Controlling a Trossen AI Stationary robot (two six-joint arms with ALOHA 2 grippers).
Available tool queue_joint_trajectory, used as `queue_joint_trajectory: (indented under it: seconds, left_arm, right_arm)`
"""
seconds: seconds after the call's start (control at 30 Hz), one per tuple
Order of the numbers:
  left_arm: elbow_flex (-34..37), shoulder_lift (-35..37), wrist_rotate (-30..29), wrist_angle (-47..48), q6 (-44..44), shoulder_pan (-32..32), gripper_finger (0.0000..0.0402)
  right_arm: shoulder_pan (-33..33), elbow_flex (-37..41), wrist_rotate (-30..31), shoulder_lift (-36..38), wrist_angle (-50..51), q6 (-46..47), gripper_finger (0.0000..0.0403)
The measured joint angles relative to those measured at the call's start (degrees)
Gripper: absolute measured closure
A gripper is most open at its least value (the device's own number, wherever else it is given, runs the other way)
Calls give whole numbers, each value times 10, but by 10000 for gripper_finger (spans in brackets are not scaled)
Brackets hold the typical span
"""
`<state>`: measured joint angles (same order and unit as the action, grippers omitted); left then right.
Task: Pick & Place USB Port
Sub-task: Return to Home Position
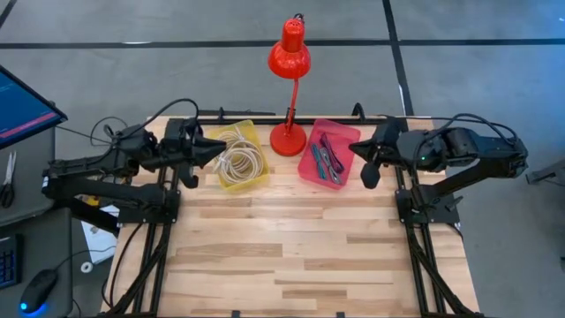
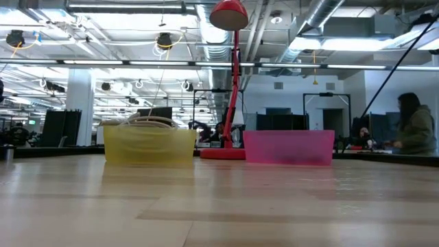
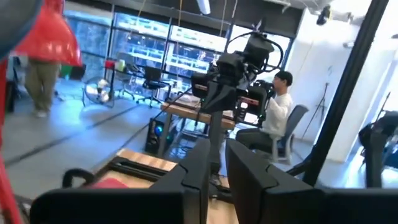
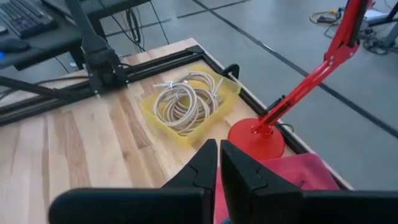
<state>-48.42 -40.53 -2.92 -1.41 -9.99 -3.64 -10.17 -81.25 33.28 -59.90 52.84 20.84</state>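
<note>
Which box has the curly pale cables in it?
The yellow plastic bin, left of the red desk lamp; the pink plastic bin holds darker cables.

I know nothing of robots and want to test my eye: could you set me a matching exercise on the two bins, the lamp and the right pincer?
1 yellow bin
2 pink bin
3 red lamp
4 right pincer

A stands between the bins
B holds light brown cables
C holds teal, grey and purple cables
D beside the pink bin, on its side away from the lamp

Pairs: 1-B, 2-C, 3-A, 4-D.
</note>
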Motion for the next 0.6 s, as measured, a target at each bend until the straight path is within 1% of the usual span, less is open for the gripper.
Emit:
queue_joint_trajectory:
  seconds: [0.13,0.27,0.43,0.6]
  left_arm:
    - [0,-1,0,0,-64,0,355]
    - [0,-1,0,-1,-78,0,357]
    - [0,0,0,-2,-14,0,356]
    - [0,0,0,-3,18,0,358]
  right_arm:
    - [1,0,-1,-1,3,2,391]
    - [0,0,-4,-1,3,2,391]
    - [-11,0,-6,-1,-11,-7,391]
    - [-11,0,-7,-1,-15,-10,391]
